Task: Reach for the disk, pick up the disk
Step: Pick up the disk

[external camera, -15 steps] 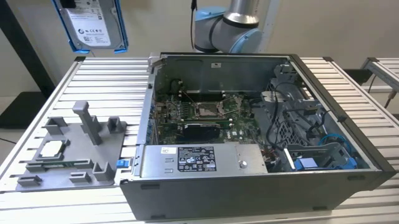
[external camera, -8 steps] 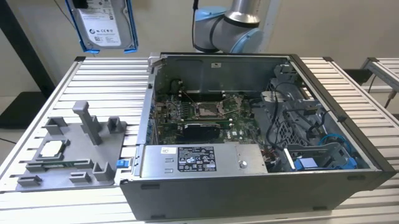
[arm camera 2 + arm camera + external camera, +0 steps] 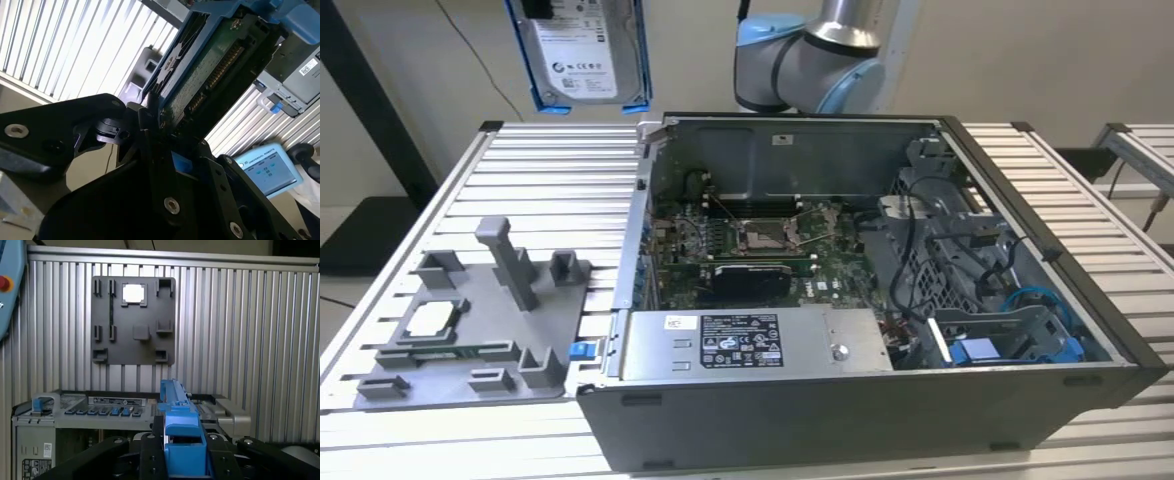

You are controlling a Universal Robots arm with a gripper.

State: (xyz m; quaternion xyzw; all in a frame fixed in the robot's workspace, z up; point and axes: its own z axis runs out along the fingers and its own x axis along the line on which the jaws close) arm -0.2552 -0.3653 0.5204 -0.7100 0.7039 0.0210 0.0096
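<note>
Clearly lifted, the hard drive hangs upright, label outward, high above the slatted table, toward the exterior view's left of the open computer case. In the first wrist view the gripper is closed on its blue-railed edge, apparently so it hangs clear of the case walls.

arm: silver-grey, rounded | caps: light-blue | end effector: black | screws: silver

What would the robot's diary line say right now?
claw: shut on disk | disk: held up in air, clear of open computer case | pick-up: done
</note>
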